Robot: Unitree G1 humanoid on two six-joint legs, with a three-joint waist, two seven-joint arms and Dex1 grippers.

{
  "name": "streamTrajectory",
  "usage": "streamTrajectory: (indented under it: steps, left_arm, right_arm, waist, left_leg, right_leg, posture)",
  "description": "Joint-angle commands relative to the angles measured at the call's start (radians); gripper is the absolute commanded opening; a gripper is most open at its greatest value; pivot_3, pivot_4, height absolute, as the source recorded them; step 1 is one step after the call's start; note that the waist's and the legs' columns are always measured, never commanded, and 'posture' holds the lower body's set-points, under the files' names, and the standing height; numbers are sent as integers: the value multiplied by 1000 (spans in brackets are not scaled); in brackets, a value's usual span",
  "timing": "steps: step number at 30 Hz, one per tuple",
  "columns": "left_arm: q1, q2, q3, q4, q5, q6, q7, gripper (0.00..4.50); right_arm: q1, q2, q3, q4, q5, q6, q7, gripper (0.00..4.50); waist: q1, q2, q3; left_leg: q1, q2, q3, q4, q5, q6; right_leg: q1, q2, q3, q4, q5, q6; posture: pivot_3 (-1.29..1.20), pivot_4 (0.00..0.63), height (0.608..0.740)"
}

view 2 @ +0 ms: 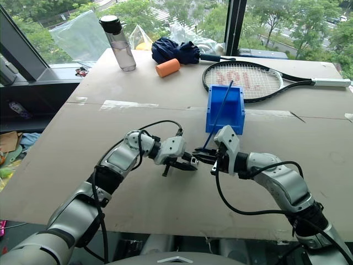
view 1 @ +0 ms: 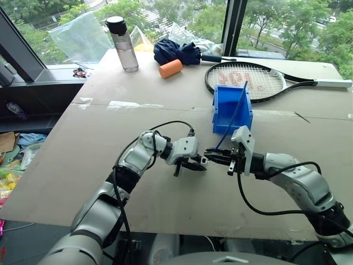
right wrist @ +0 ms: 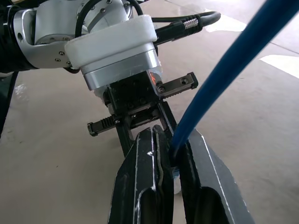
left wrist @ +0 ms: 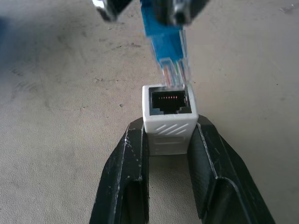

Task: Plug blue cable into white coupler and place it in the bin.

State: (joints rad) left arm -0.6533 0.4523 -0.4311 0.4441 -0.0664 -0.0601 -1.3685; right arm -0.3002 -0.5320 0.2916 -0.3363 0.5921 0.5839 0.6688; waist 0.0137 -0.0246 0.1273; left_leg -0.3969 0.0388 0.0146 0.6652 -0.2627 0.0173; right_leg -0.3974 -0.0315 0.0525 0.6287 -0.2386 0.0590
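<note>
Plug [left wrist: 170, 77] at coupler [left wrist: 169, 122] socket, not seated. Left gripper [left wrist: 169, 154] clamps coupler; right gripper [right wrist: 173, 161] clamps cable [right wrist: 229, 70]. Insertion and bin [view 1: 231, 107] placement remain.

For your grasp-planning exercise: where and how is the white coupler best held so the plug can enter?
Grip the coupler across its two flat side walls from behind, as the left gripper does; that leaves the socket face open toward the cable.

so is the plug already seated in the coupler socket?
No: in the left wrist view the blue cable plug tip sits at the white coupler rim, with the socket contacts still exposed.
</note>
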Motion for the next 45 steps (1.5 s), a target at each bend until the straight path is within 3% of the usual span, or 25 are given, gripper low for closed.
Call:
streamTrajectory:
  steps: [1,19,24,29,33,38,43,45]
  left_arm:
    - [-10,-9,-2,6,20,-4,-7,531]
    - [-20,-16,9,-1,24,-1,-20,531]
    - [0,-1,34,-57,-5,51,-23,531]
    - [89,73,148,-293,-148,300,-11,2769]
    - [305,137,380,-669,-328,552,173,4473]
    - [458,132,506,-921,-426,682,359,4473]
    - [501,107,513,-988,-436,686,471,4473]
    - [504,98,506,-994,-435,678,503,4500]
  right_arm:
    - [-21,19,6,8,-37,-5,28,0]
    - [-86,-58,239,151,-420,-104,184,0]
    - [-68,-17,179,161,-395,-115,177,0]
    - [-3,50,-55,48,-223,-61,113,0]
    - [-57,51,-324,-11,-12,119,19,0]
    - [-320,23,-417,207,31,268,-32,0]
    - [-607,27,-341,658,-81,227,43,0]
    - [-693,38,-310,835,-138,167,78,802]
  waist:
    - [0,0,0]
    - [-2,1,-5]
    - [-3,1,-6]
    - [-9,2,-5]
    - [-25,4,-2]
    - [-30,6,1]
    - [-27,6,1]
    - [-27,6,1]
  left_leg:
    - [0,0,0,0,0,0]
    - [2,0,0,2,0,0]
    - [4,0,0,2,0,0]
    - [3,1,0,2,0,0]
    - [2,2,-1,1,0,0]
    - [3,1,-4,1,0,0]
    - [4,1,0,0,0,0]
    - [4,1,1,-1,0,0]
  right_leg:
    - [0,0,0,0,0,0]
    - [1,0,0,3,0,-1]
    - [2,0,0,5,-1,-2]
    - [0,1,0,7,0,0]
    - [-2,0,0,9,0,0]
    - [-4,-1,0,10,0,1]
    - [-1,0,0,10,-1,-2]
    - [-2,-1,1,9,-1,-2]
  posture:
    - [0,150,740]
    - [0,150,740]
    - [0,150,740]
    - [0,150,740]
    - [0,150,740]
    - [0,150,740]
    - [0,150,740]
    - [0,150,740]
